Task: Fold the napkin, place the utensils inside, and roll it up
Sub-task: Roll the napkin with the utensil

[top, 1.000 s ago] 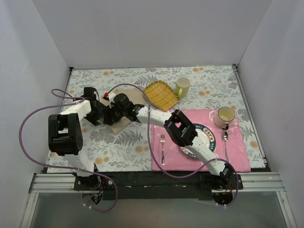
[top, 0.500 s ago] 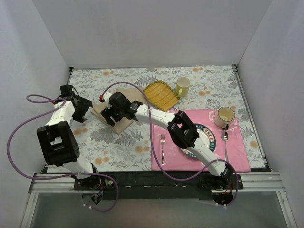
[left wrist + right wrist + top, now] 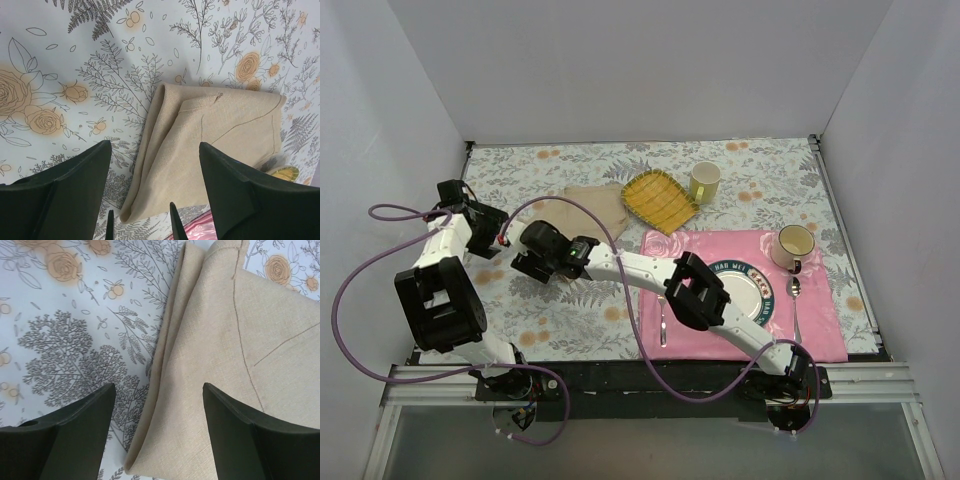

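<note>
The folded beige napkin looked soft and limp. Both left gripper and right gripper gaped wide, empty. Pinching a doubled corner seemed best.

Plain beige-tan napkin beneath the black left gripper — tablecloth white, printed with grey ferns and orange roses.

Lab booth staged as a dining table.
White walls box the floral tablecloth; aluminium rail along its near edge.
</note>
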`<action>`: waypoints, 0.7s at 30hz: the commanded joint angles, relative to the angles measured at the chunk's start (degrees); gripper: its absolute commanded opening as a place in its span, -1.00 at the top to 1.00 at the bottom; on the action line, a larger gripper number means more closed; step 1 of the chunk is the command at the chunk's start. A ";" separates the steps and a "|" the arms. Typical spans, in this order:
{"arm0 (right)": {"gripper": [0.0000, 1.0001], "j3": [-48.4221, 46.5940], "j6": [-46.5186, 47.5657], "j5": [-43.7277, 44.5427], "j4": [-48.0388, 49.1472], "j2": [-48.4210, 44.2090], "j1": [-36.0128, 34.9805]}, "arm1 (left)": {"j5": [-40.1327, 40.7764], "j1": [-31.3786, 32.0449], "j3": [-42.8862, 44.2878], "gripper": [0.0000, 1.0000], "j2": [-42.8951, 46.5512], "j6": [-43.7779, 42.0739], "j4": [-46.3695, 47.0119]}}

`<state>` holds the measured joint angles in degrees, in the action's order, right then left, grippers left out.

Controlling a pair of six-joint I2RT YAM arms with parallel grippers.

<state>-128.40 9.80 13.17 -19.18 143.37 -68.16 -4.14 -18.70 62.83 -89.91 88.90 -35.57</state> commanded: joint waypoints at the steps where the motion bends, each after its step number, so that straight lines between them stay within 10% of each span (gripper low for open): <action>1: -0.57 -2.56 3.81 4.58 3.35 2.61 0.84 | -1.22 -0.55 0.72 -0.41 3.42 -0.22 0.15; 21: -0.10 0.42 -2.59 -1.75 4.94 6.22 3.65 | -2.27 -1.87 0.98 -0.41 3.42 -0.57 0.24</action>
<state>-129.16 11.55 13.43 -14.85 148.62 -65.67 -5.54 -20.10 62.83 -89.62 88.84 -35.38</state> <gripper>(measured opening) 0.582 0.705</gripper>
